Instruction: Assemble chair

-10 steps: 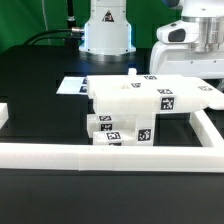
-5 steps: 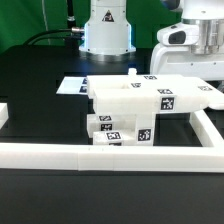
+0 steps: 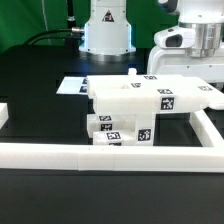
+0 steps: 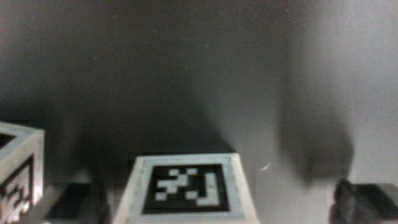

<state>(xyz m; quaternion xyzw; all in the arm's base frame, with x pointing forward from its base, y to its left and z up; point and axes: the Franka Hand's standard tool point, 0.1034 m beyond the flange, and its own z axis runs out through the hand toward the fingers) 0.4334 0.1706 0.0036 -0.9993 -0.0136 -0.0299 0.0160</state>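
ASSEMBLY IN PROGRESS: The Franka arm's gripper [image 3: 188,68] hangs low over the black table [image 3: 40,60]. It is just behind the end of the partly built chair [image 3: 130,100] that lies toward the exterior view's right. From where I stand, the chair's white body hides the fingertips, and the wrist view is too blurred to settle the matter. The jaws are spread wide, but I cannot tell whether they touch the plastic.

The chair sits just in front of and below the gripper, stretching away from it toward the exterior view's left. It shows as a broad flat panel lying on blocky pieces. Black-and-white square tags run along the faces turned to the camera, and a small peg [image 3: 133,75] stands up from its top, away from the gripper, to its left in the exterior view. In the wrist view, a white tagged block [image 4: 185,186] lies straight ahead of the gripper, its tag facing the lens. The corner of a second tagged piece [image 4: 15,168] sits close beside it, with a dark gap between the two.

Beyond the chair from the gripper runs the long white border rail [image 3: 100,152]. The marker board [image 3: 72,87] lies flat past the chair's far end, well apart from the gripper. The robot's base [image 3: 108,30] stands farther back.
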